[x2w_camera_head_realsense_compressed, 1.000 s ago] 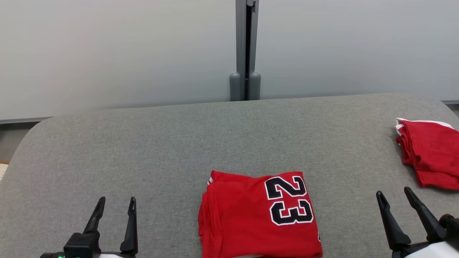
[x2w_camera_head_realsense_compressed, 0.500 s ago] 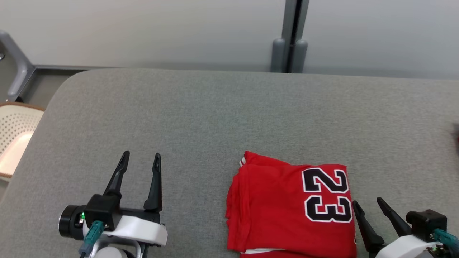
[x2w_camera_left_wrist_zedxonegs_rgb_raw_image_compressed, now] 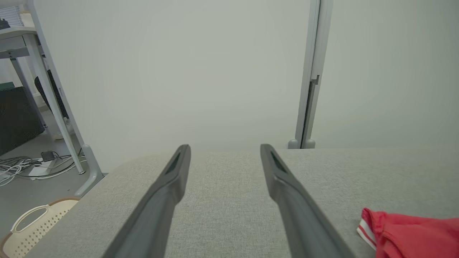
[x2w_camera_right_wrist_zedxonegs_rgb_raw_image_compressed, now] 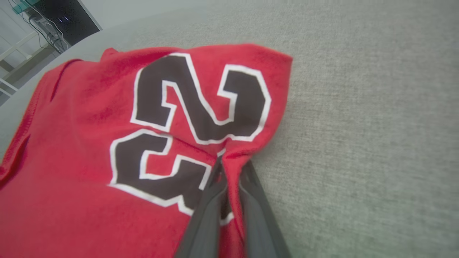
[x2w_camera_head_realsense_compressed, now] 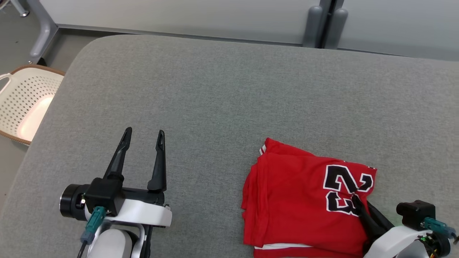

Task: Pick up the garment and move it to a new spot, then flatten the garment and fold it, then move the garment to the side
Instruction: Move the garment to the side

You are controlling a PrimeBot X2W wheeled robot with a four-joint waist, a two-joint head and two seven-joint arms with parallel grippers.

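While the right gripper [x2w_camera_right_wrist_zedxonegs_rgb_raw_image_compressed: 233,165] pinches the right edge of the folded garment [x2w_camera_head_realsense_compressed: 297,200] by the near edge of the worktop [x2w_camera_head_realsense_compressed: 215,89] and the left gripper [x2w_camera_head_realsense_compressed: 145,131] stands wide open, empty, the move-aside step appears begun, requiring a fold-preserving sideways carry.

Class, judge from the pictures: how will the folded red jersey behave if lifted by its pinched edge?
Probably floppy: the red jersey puckers where the right end effector pinches it, so it would likely sag. Its stacked layers look loose, so the fold may fall open. Thin cloth, likely light.
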